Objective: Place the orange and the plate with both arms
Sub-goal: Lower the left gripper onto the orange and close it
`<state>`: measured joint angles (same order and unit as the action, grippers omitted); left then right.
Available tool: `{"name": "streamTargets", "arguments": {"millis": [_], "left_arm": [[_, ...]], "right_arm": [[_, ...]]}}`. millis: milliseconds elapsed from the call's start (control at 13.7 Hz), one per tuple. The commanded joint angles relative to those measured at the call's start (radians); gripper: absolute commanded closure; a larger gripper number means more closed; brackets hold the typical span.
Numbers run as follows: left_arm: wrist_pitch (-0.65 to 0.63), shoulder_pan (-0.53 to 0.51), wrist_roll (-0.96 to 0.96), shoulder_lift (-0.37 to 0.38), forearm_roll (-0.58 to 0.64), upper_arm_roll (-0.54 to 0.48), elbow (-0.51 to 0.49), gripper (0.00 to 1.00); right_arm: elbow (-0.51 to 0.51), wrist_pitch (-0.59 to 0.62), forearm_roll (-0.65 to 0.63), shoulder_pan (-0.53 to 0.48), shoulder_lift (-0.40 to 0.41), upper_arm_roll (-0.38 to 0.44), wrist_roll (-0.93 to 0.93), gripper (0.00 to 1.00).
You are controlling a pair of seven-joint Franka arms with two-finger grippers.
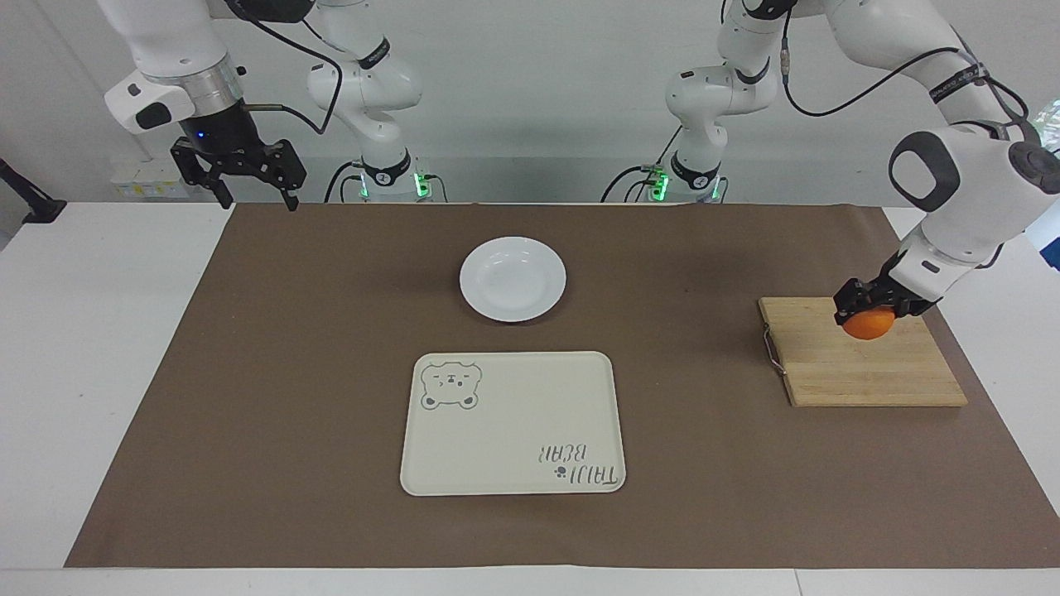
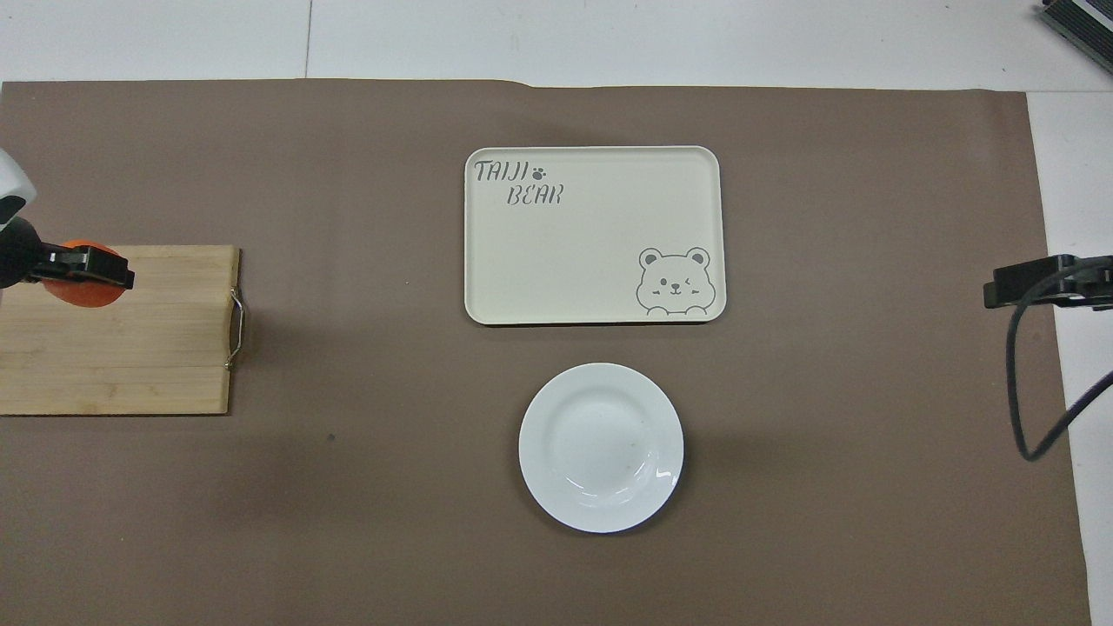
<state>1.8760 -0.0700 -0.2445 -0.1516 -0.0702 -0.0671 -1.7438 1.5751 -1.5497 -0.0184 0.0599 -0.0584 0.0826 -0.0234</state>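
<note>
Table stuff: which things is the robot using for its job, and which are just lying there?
For the job:
small round bright-orange fruit, held in the left claw over the wooden board
round glossy white plate
right claw, open, waiting

Just there:
rectangular wooden cutting board
cream rectangular tray with a bear drawing
brown table mat

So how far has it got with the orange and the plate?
Early stage. Done: the left tool has gripped the small round orange and holds it over the wooden cutting board. Left: the round white plate sits untouched near the cream bear tray; the right tool waits open.
</note>
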Motion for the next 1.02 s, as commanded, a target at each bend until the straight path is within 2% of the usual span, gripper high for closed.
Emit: {"name": "streamTargets", "arguments": {"millis": [0, 146, 439, 731, 950], "left_arm": [[-0.108, 0.044, 0.076, 0.029, 0.016, -0.010, 0.070, 1.00], [-0.171, 0.102, 0.111, 0.029, 0.061, -0.010, 0.127, 1.00], [-0.233, 0.163, 0.126, 0.050, 0.063, -0.008, 0.167, 1.00], [-0.343, 0.180, 0.172, 0.067, 0.055, 0.010, 0.245, 1.00], [-0.313, 0.182, 0.182, 0.127, 0.055, 0.046, 0.198, 1.00]], "right_arm": [[0.020, -0.009, 0.024, -0.011, -0.018, -0.001, 0.025, 0.00], [0.020, -0.009, 0.024, -0.011, -0.017, -0.001, 0.025, 0.00], [0.020, -0.009, 0.024, -0.011, -0.017, -0.001, 0.025, 0.00], [0.020, -0.009, 0.024, -0.011, -0.017, -0.001, 0.025, 0.00], [0.020, -0.009, 0.024, -0.011, -0.017, -0.001, 0.025, 0.00]]}}
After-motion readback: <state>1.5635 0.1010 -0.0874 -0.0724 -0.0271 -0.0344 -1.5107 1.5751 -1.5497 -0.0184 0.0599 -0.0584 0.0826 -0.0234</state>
